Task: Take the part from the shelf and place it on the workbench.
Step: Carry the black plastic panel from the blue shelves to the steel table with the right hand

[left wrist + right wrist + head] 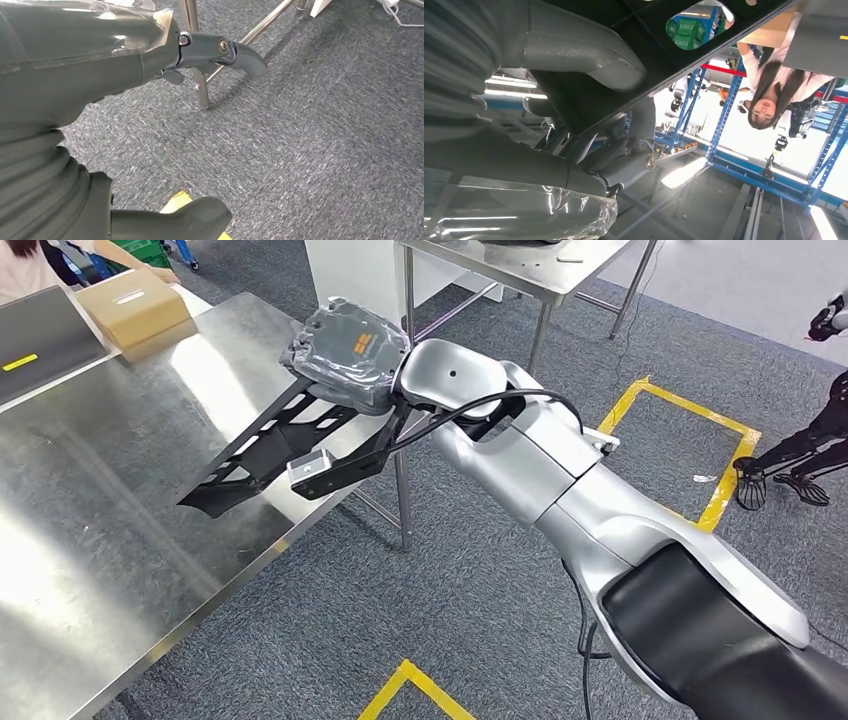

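I've got the right hand out over the near edge of the steel workbench, and it's gripping the part, a long black openwork bracket. The far tip of the part looks to be resting on the bench top while the end under my hand is held up at the table edge, so the piece slants down and away from me; I read that as the lowering stage, tip down first so the rest can be laid flat without a drop. In the right wrist view the thick grey thumb presses along the black underside of the part, with darker fingers on the other face, so the hold is a clamp across the flat, which makes sense for something this thin and wide. Most of the part is over the bench top, though I'd want it further in before letting go (a bracket half off a slick steel top could tip). The left hand hangs low over the grey carpet beside a table leg, holding nothing, its fingers apart from the thumb, out of the way. A cardboard box sits at the far end of the bench, well apart from the part.
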Robot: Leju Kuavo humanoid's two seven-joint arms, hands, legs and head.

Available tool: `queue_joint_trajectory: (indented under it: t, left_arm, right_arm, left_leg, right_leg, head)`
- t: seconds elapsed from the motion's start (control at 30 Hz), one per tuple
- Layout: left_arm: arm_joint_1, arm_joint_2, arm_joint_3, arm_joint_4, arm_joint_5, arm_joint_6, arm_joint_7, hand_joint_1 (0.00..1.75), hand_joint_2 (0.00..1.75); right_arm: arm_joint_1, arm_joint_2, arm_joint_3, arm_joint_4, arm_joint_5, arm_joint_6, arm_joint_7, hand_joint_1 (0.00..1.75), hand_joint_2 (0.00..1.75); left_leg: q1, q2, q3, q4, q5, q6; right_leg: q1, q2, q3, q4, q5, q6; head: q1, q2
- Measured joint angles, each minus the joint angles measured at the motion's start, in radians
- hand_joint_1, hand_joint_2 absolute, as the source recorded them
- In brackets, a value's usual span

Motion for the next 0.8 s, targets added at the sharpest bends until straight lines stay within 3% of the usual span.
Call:
queue_joint_trajectory:
  t: [0.3,0.53,0.8]
  left_arm:
    - [0.0,-0.002,0.004,0.0,0.002,-0.013,0.001,0.0,1.75]
    - [0.0,-0.005,0.005,0.002,-0.008,-0.032,0.065,0.0,1.75]
    - [0.0,-0.003,0.005,0.002,-0.008,-0.032,0.073,0.0,1.75]
  right_arm:
    - [0.0,0.007,0.008,0.007,0.001,0.0,0.0,1.75,1.75]
    - [0.0,0.007,0.016,0.021,-0.001,-0.009,0.0,1.75,1.75]
    - [0.0,0.002,0.017,0.031,-0.011,-0.015,0.0,1.75,1.75]
  left_leg:
    - [0.0,0.0,-0.001,0.002,-0.001,0.002]
    - [0.0,0.0,-0.002,0.004,-0.002,0.002]
    - [0.0,0.0,-0.002,0.004,-0.002,0.003]
  right_leg:
    - [0.0,0.0,0.0,0.0,0.0,0.0]
    - [0.0,0.0,0.0,0.0,0.0,0.0]
    - [0.001,0.0,0.0,0.0,0.0,0.0]
  head:
    - [0.0,0.0]
    - [0.0,0.0]
    - [0.0,0.0]
